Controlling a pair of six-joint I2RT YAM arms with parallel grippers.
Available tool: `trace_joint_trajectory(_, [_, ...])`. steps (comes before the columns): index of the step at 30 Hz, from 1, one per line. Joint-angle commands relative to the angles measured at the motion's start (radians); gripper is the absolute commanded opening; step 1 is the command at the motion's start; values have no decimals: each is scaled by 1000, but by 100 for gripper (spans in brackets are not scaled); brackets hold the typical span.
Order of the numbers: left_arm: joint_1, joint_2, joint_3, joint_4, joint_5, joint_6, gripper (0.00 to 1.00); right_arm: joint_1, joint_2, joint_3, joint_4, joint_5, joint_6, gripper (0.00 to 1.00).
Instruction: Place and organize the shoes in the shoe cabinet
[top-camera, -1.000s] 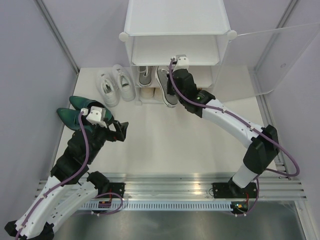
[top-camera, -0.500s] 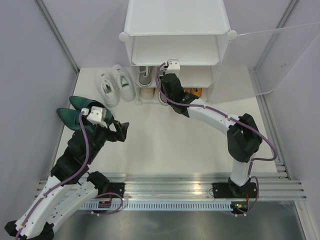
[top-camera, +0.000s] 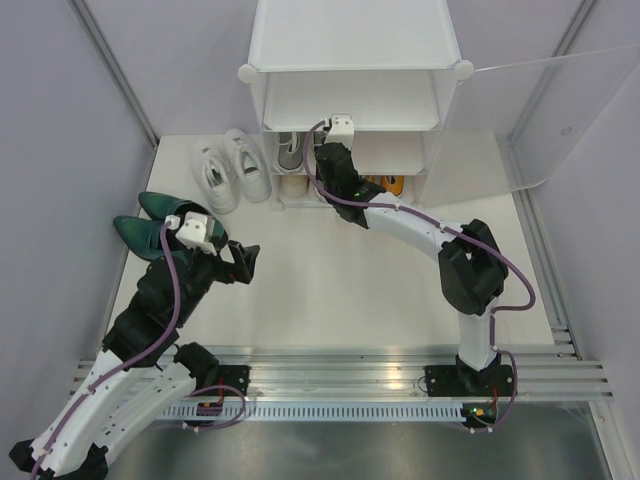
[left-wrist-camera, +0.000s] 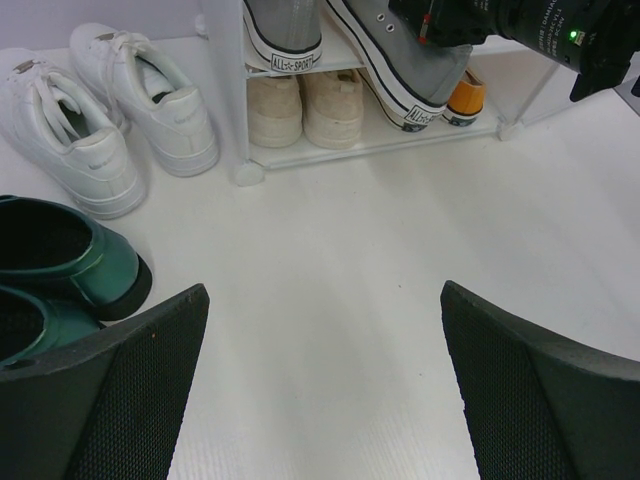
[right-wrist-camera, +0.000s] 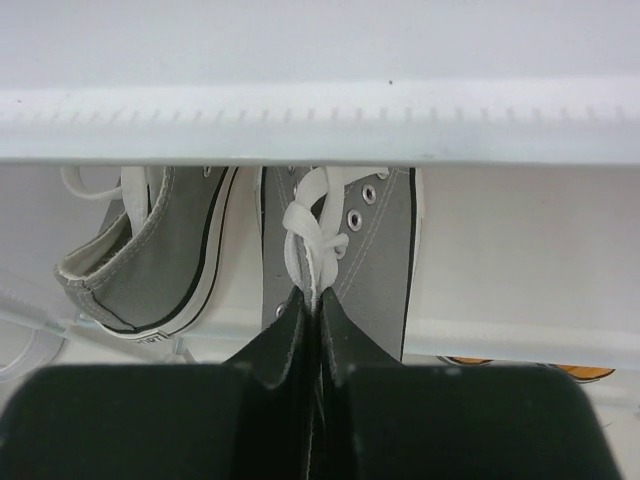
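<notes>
The white shoe cabinet (top-camera: 350, 40) stands at the back centre. My right gripper (right-wrist-camera: 313, 298) is shut on the laces and tongue of a grey canvas shoe (right-wrist-camera: 350, 260). It holds the shoe at the shelf beside the other grey shoe (right-wrist-camera: 150, 255). The held shoe (left-wrist-camera: 400, 60) hangs tilted over the shelf edge. The cream pair (left-wrist-camera: 305, 105) and an orange shoe (left-wrist-camera: 465, 95) sit on the bottom shelf. White sneakers (top-camera: 228, 170) and dark green shoes (top-camera: 150, 225) lie on the floor to the left. My left gripper (left-wrist-camera: 325, 390) is open and empty above the floor.
The frosted cabinet door (top-camera: 540, 120) stands open at the right. Grey walls close in on both sides. The green shoes (left-wrist-camera: 60, 260) lie just left of my left fingers (left-wrist-camera: 130, 390). The metal rail (top-camera: 340, 365) runs along the near edge.
My right arm has swung left and reached further into the cabinet, carrying the grey shoe next to its mate. The left arm has not moved.
</notes>
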Motion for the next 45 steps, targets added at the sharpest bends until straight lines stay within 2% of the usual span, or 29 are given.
trace_joint_trajectory(1, [3,8,18,31,18,33,100,-4,-2,67,75,-9,-7,9])
trace_joint_trajectory(6, [3,8,18,32,17,34,100,-4,-16,72,64,-29,-21,36])
trace_joint_trajectory(9, [3,7,18,32,17,34,100,-4,-22,88,50,-28,-29,48])
trace_joint_trajectory(12, [3,8,20,32,17,34,100,-4,-26,99,33,-35,-27,51])
trace_joint_trajectory(18, [3,4,18,32,17,34,99,-4,-92,66,-3,-89,17,51])
trace_joint_trajectory(25, [3,4,18,31,15,34,100,-4,-222,-85,-46,-207,92,54])
trace_joint_trajectory(28, [3,5,18,31,14,34,100,-2,-278,-137,-72,-254,115,59])
trace_joint_trajectory(29, [3,4,17,31,12,34,100,-4,-304,-149,-94,-262,123,70])
trace_joint_trajectory(31, [3,5,17,31,11,34,100,-4,-330,-186,-140,-273,152,80])
trace_joint_trajectory(32, [3,4,17,31,8,34,100,-4,-353,-198,-151,-279,163,90])
trace_joint_trajectory(34, [3,5,17,31,8,34,100,-4,-371,-235,-168,-276,181,96])
trace_joint_trajectory(40, [3,13,17,31,3,36,100,1,-407,-332,-192,-267,217,98])
trace_joint_trajectory(45, [3,23,17,31,2,36,100,1,-376,-352,-181,-333,224,98])
